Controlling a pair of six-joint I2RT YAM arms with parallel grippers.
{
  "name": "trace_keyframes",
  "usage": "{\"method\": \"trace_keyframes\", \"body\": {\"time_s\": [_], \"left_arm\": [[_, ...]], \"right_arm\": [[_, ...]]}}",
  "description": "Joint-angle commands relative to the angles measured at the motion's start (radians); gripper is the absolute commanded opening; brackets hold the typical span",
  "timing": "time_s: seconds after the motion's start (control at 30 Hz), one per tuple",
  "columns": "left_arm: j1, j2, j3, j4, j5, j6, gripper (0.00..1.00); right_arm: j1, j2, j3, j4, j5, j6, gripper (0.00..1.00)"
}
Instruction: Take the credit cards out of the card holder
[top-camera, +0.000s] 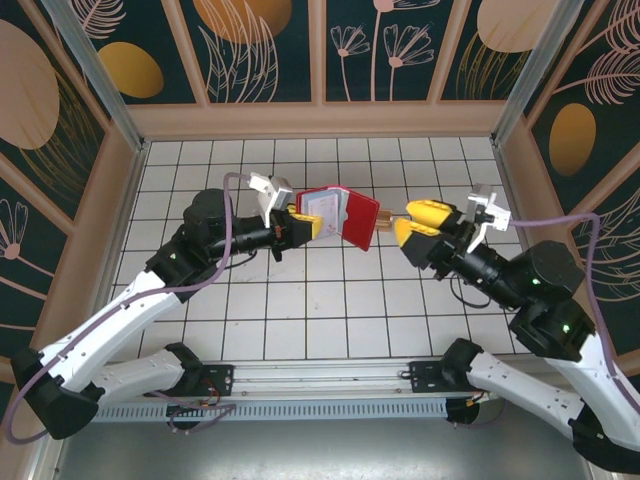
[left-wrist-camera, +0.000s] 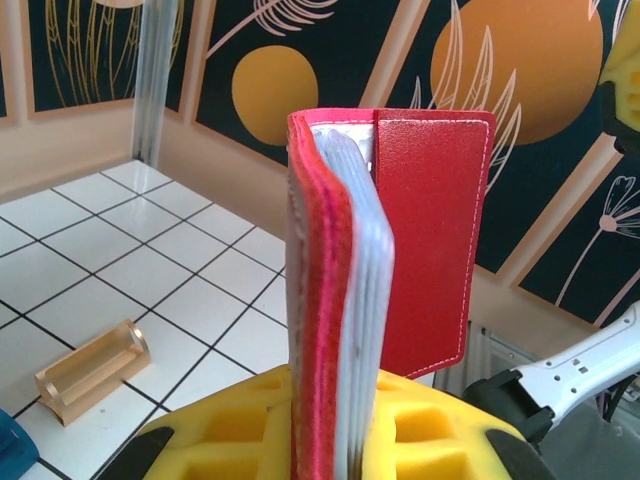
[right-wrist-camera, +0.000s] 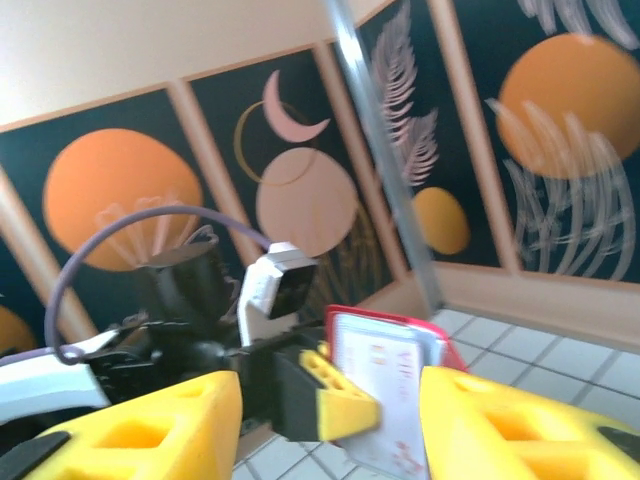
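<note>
With the card holder (top-camera: 345, 215) clamped in the left gripper (top-camera: 308, 225) and the right gripper (top-camera: 405, 221) parted and empty, the holder could be dragged loose if the credit cards (right-wrist-camera: 385, 400) bind.

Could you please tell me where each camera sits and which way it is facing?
Top external: above and behind the bases, looking down on the white tiled table; shows both arms, left gripper, right gripper.
Left wrist: looks along its yellow fingers at the small red folding wallet they clamp.
Right wrist: looks between its parted yellow fingers toward the left arm.
Shared: all three see the wallet.
</note>
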Motion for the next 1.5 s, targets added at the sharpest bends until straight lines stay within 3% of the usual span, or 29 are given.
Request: {"method": "trace_keyframes", "body": {"time_s": [0.0, 0.17, 0.47, 0.6, 0.7, 0.77, 0.9, 1.47], "left_arm": [[0.003, 0.01, 0.027, 0.047, 0.055, -0.028, 0.02], [0.003, 0.0, 0.026, 0.08, 0.176, -0.027, 0.01], [0.004, -0.028, 0.031, 0.191, 0.437, -0.027, 0.01], [0.003, -0.035, 0.044, 0.216, 0.503, -0.02, 0.01], [0.003, -0.039, 0.057, 0.219, 0.532, -0.007, 0.02], [0.002, -0.04, 0.066, 0.187, 0.553, 0.042, 0.03], [0.003, -0.031, 0.09, 0.094, 0.558, 0.167, 0.02], [0.001, -0.08, 0.006, 0.108, 0.423, 0.461, 0.0]], "right_arm": [[-0.003, 0.09, -0.042, 0.119, -0.159, 0.09, 0.46], [-0.003, 0.163, -0.054, 0.13, -0.188, 0.122, 0.44], [-0.004, 0.147, -0.098, 0.168, -0.355, 0.02, 0.43], [-0.004, 0.12, -0.118, 0.191, -0.442, -0.025, 0.43], [-0.004, 0.096, -0.139, 0.201, -0.495, -0.092, 0.36], [-0.004, 0.071, -0.171, 0.216, -0.469, -0.132, 0.35], [-0.004, 0.03, -0.244, 0.251, -0.429, -0.216, 0.33], [0.069, 0.051, -0.3, 0.264, -0.473, -0.451, 0.29]]}}
